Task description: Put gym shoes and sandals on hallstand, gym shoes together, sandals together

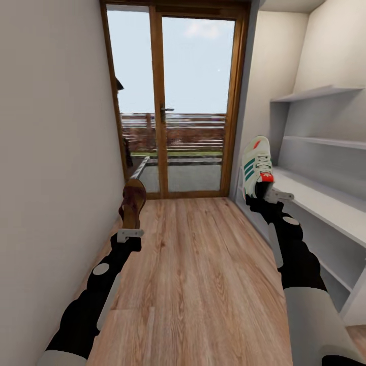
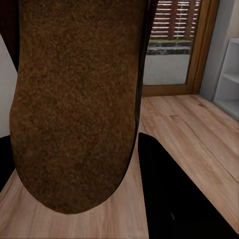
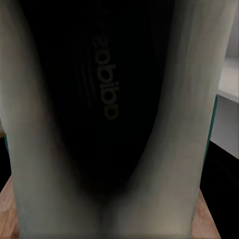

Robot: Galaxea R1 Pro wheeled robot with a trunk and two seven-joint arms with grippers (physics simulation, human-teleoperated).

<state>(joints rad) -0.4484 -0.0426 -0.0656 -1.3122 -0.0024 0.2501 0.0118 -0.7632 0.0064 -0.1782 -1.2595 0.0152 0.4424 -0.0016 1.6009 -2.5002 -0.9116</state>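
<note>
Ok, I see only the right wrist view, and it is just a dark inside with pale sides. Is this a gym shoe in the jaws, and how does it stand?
Observer: Yes. The right jaws hold a gym shoe by its heel end, with the toe pointing up.
Operator: Where is the hallstand from there?
Observer: The hallstand runs along the right wall, close beside the shoe. The shoe is in the air, not yet on it.
Operator: And the other arm?
Observer: The left jaws hold a sandal, also toe up, above the corridor floor near the left wall.
</note>
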